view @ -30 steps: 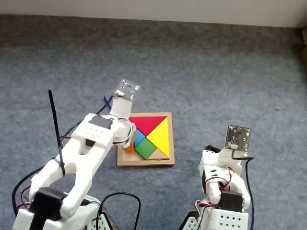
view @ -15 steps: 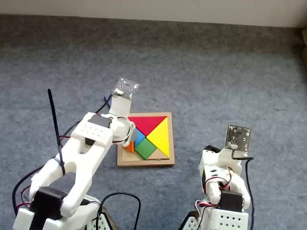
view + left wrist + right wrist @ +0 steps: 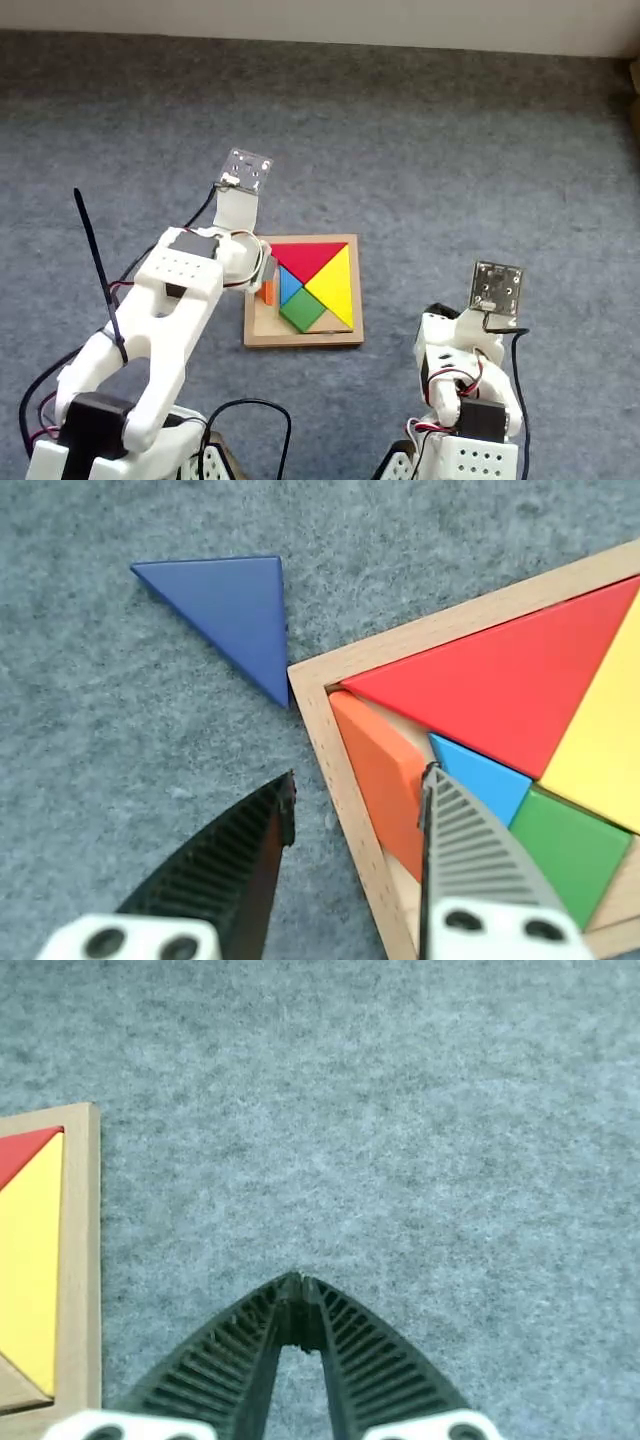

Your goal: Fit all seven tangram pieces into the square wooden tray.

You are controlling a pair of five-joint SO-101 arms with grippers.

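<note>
The square wooden tray (image 3: 300,341) lies on the grey carpet between the arms. It holds a red triangle (image 3: 312,260), a yellow triangle (image 3: 335,288), a light blue piece (image 3: 290,287) and a green square (image 3: 302,312). An orange piece (image 3: 378,770) lies along the tray's wall (image 3: 450,620), beside the red triangle (image 3: 500,690). A dark blue triangle (image 3: 235,610) lies on the carpet just outside the tray's corner. My left gripper (image 3: 358,785) is open and straddles that wall, one finger over the carpet, the other over the orange piece. My right gripper (image 3: 300,1290) is shut above bare carpet.
Bare wood shows in the tray's near left corner. The right arm (image 3: 465,370) sits folded to the right of the tray. A black cable (image 3: 95,260) sticks up beside the left arm. Open carpet surrounds the tray.
The left arm's wrist has swung left and a little back from the tray. The orange piece now shows higher along the tray's left wall. The right arm has kept still.
</note>
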